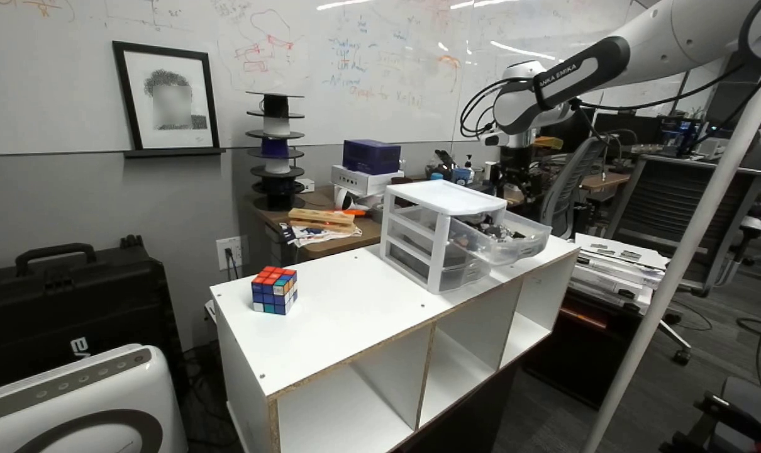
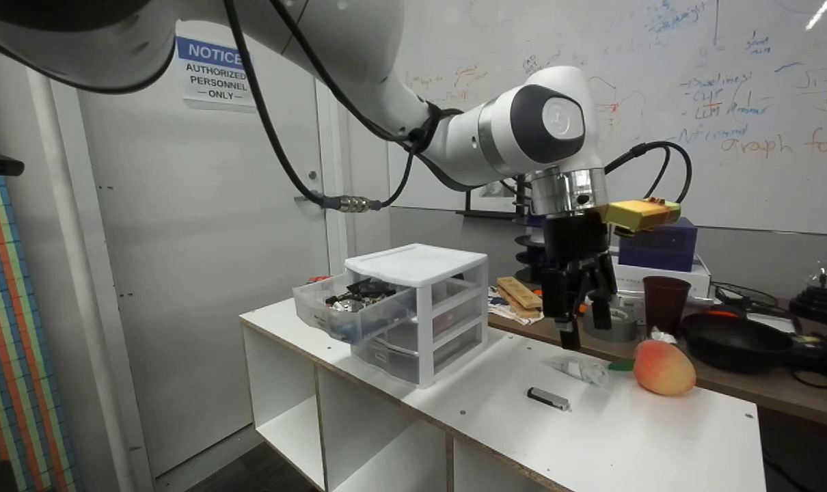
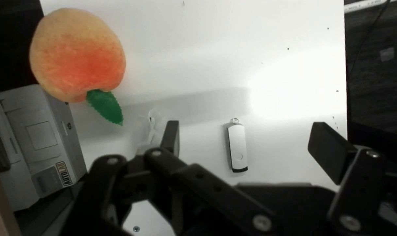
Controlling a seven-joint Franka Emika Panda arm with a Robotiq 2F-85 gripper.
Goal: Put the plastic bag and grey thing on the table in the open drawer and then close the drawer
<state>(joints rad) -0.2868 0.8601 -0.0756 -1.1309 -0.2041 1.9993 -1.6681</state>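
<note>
The grey thing, a small silver-and-black stick (image 2: pixel 549 398) (image 3: pixel 238 149), lies flat on the white table (image 2: pixel 632 444) (image 1: pixel 330 333). Beside it rests the clear plastic bag (image 2: pixel 584 370) (image 3: pixel 152 123), crumpled and partly hidden by a finger in the wrist view. My gripper (image 2: pixel 586 330) (image 3: pixel 244 141) hangs above both, pointing down, fingers wide apart and nothing held. Seen from the wrist, the stick shows between the fingertips, lower down on the tabletop. In both exterior views the top drawer (image 1: pixel 495 250) (image 2: pixel 386 316) stands pulled out, with dark and silvery small items inside.
The drawer chest (image 1: pixel 444 197) (image 2: pixel 417 263) stands mid-table near my arm. A peach-like fruit with a green leaf (image 2: pixel 664 369) (image 3: pixel 77 59) sits close to the bag. At the far end is a Rubik's cube (image 1: pixel 274 290). A cluttered brown desk (image 2: pixel 782 393) adjoins the table.
</note>
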